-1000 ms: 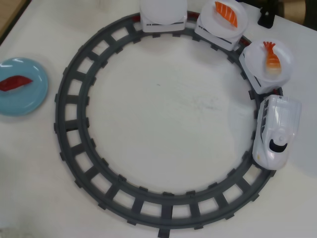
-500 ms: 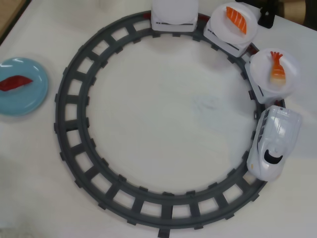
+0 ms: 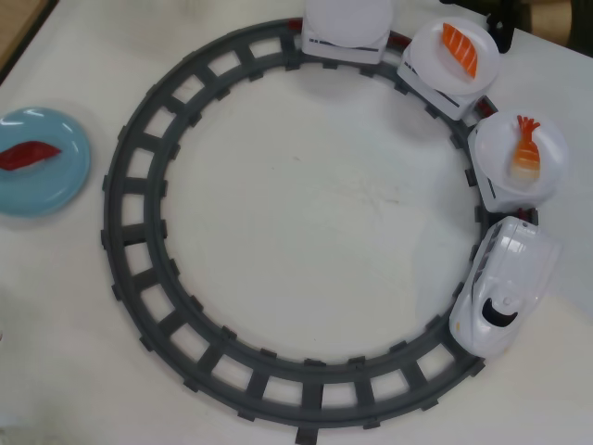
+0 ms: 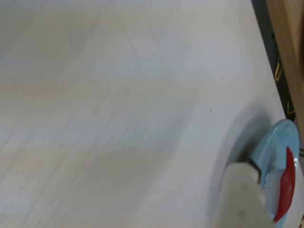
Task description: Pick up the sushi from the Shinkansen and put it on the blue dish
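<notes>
The dark red sushi (image 3: 28, 154) lies on the blue dish (image 3: 56, 185) at the left edge of the overhead view. The wrist view shows the same sushi (image 4: 286, 190) on the dish (image 4: 273, 147) at its lower right. One white finger (image 4: 241, 192) of my gripper shows there, just in front of the dish and apart from the sushi; the other finger is hidden. The arm is out of the overhead view. The Shinkansen (image 3: 505, 283) stands on the right side of the track.
A grey ring track (image 3: 139, 278) fills the middle of the table. Behind the train, three cars carry white plates: one with a shrimp piece (image 3: 524, 153), one with a salmon piece (image 3: 460, 48), one bare (image 3: 347, 19). A wooden edge (image 4: 289, 47) borders the table.
</notes>
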You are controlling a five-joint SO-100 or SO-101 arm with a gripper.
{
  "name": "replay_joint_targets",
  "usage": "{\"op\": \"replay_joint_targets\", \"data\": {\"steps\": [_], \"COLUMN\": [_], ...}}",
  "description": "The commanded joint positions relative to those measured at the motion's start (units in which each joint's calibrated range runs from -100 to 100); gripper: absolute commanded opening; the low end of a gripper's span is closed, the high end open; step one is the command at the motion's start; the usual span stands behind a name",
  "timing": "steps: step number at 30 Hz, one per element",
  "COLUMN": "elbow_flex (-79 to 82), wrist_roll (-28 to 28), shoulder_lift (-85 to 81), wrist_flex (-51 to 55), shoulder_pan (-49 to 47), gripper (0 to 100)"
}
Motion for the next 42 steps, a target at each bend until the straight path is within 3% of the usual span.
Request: {"op": "replay_joint_targets", "data": {"steps": [1,42], "elbow_flex": [0.94,0.49], "wrist_roll": [0.21,-0.06], "shoulder_lift": [-0.37,-0.37], "wrist_flex": [-0.14,1.89], "shoulder_pan": [-0.02,-0.63], "gripper": [17,16]}}
